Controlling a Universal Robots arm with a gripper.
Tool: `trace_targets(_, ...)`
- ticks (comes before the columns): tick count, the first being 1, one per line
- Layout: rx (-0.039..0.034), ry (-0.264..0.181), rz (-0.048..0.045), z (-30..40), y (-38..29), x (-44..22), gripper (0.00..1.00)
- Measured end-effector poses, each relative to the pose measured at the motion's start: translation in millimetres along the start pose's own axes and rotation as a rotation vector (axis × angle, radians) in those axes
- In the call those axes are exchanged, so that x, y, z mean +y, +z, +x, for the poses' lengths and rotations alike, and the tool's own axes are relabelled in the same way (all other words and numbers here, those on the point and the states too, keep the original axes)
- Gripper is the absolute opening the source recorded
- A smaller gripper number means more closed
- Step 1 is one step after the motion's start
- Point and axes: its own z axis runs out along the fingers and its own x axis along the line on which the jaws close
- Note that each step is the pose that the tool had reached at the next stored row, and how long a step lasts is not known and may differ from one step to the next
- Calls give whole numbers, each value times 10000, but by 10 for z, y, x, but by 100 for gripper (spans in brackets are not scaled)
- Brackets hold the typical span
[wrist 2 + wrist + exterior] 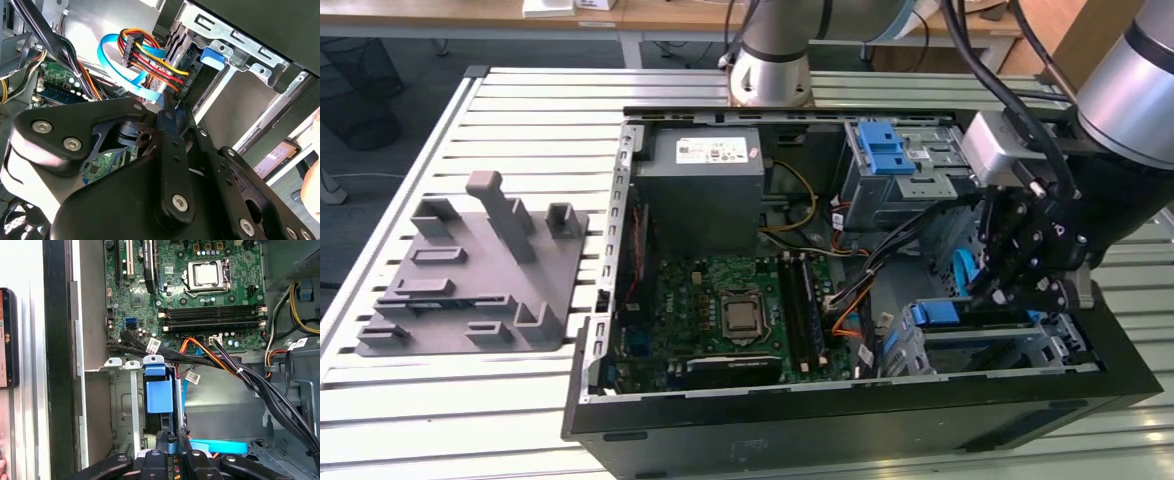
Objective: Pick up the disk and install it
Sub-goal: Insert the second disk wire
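The gripper (pixel 998 290) hangs inside the open computer case (pixel 854 420), low at the exterior view's right, just above the near drive cage (pixel 1047 345). In the first wrist view its fingertips (pixel 172 442) are drawn narrow, pinched on the edge of the disk (pixel 161 396), which stands on edge in the cage slot with its blue rail and latch facing the camera. In the second wrist view the gripper (pixel 170 107) meets the same spot beside a plug with red, yellow and orange wires (pixel 150 62) and a flat blue cable (pixel 117 65).

Left of the cage in the exterior view lies the green motherboard (pixel 720 320) with its bare processor (pixel 742 316). Farther back sit the grey power-supply box (pixel 700 175) and a second cage with a blue latch (pixel 887 150). Well apart on the slatted table (pixel 480 400), at the exterior view's left, stands a grey fixture (pixel 474 270).
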Motion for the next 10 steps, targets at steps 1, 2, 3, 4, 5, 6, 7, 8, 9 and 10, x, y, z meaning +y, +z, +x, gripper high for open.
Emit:
trace_targets(1,2,0,0,0,3,0,23)
trace_targets(2,3,0,0,0,3,0,23)
trace_targets(3,4,0,0,0,3,0,23)
trace_targets(4,2,0,0,0,5,0,24)
trace_targets(5,1,0,0,0,6,0,24)
trace_targets(6,0,0,0,1,7,0,30)
trace_targets(7,-2,0,0,2,8,0,30)
trace_targets(8,-1,0,0,3,8,0,36)
trace_targets(9,0,0,1,4,7,-1,36)
trace_targets(10,-1,0,0,6,7,-1,36)
